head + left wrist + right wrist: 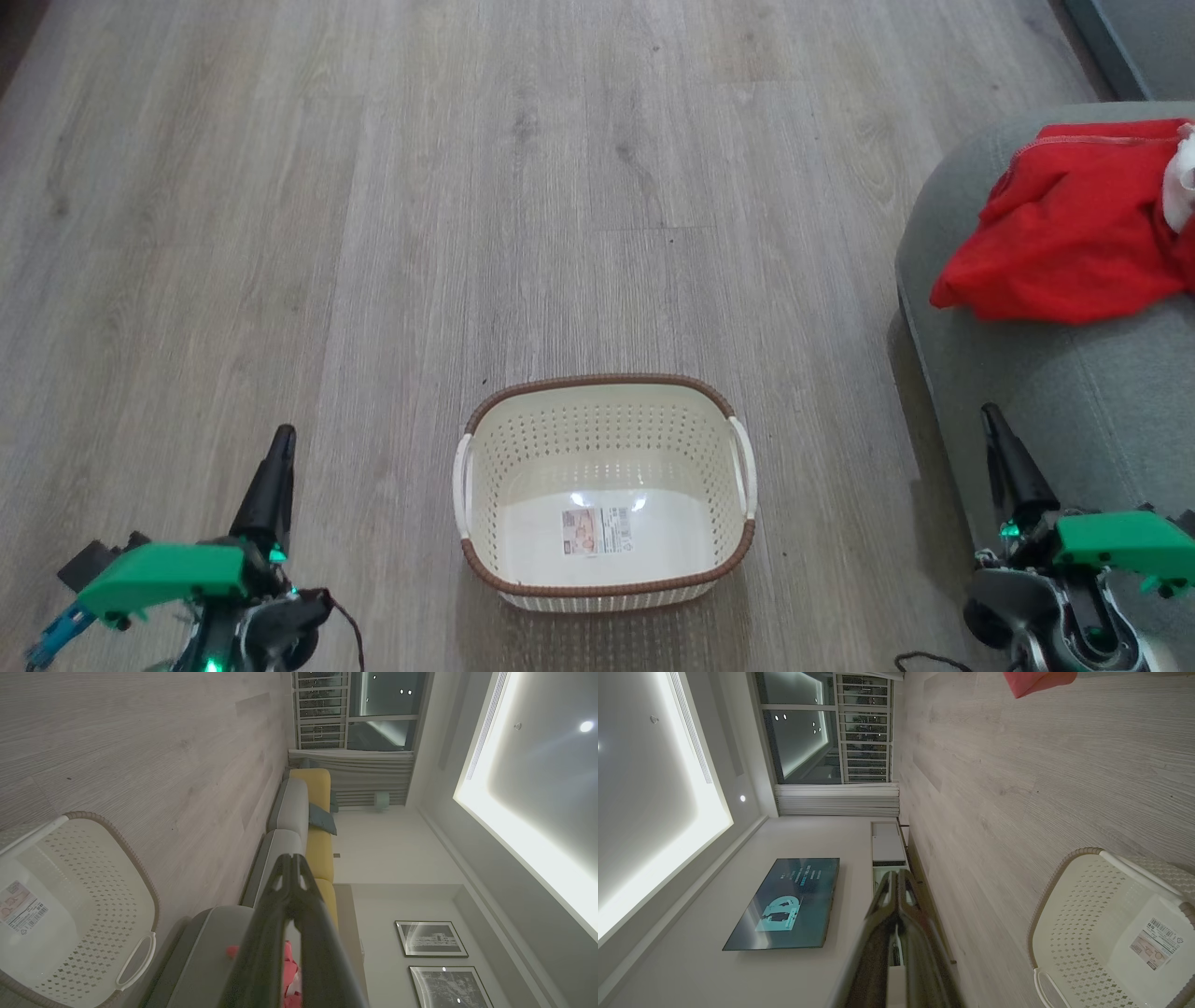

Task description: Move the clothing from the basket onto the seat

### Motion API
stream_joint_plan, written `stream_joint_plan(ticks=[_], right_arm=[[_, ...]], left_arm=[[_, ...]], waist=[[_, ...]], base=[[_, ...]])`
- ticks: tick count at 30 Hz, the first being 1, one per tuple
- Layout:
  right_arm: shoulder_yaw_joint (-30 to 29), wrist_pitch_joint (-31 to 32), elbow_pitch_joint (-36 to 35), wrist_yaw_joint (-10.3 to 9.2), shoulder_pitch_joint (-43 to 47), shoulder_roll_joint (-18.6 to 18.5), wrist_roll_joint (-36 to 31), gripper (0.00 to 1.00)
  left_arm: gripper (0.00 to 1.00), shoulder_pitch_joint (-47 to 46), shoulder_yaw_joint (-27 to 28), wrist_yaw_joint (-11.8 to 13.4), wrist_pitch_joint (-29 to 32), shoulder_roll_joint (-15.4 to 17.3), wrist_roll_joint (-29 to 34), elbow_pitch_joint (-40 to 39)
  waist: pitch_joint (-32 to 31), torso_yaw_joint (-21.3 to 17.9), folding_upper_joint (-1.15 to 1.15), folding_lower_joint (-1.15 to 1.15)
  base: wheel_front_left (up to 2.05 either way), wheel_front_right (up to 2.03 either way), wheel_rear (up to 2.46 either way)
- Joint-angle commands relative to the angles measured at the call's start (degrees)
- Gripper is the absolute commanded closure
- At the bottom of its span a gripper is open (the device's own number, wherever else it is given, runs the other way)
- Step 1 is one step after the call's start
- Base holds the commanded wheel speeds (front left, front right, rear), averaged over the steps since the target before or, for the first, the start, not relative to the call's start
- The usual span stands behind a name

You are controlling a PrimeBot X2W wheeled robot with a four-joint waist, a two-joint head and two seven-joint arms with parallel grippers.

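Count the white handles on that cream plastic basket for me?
2: one white handle on the cream perforated basket's left side, another on its right side.

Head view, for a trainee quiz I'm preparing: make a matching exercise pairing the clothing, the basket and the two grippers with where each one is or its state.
Things:
1. clothing
2. basket
3. left gripper
4. right gripper

Place or state:
a. empty, standing on the floor
b. shut, at the lower right, by the seat
c. lying on the seat
d. shut, at the lower left, over the floor

Pairs: 1-c, 2-a, 3-d, 4-b
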Motion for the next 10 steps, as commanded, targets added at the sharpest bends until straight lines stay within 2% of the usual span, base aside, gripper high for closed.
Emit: stream_joint_plan(ticks=[1,10], right_arm=[[1.1,0.17,-2.21,-0.01,-3.19,-0.41,0.34,1.0],[1.1,0.17,-2.21,-0.01,-3.19,-0.41,0.34,1.0]], left_arm=[[1.0,-2.75,1.96,-0.53,0.43,0.47,-0.39,-1.96],[1.0,-2.75,1.95,-0.53,0.43,0.47,-0.39,-1.96]], waist=[[0.0,0.0,0.0,0.0],[0.0,0.0,0.0,0.0]], base=[[0.0,0.0,0.0],[0.0,0.0,0.0]])
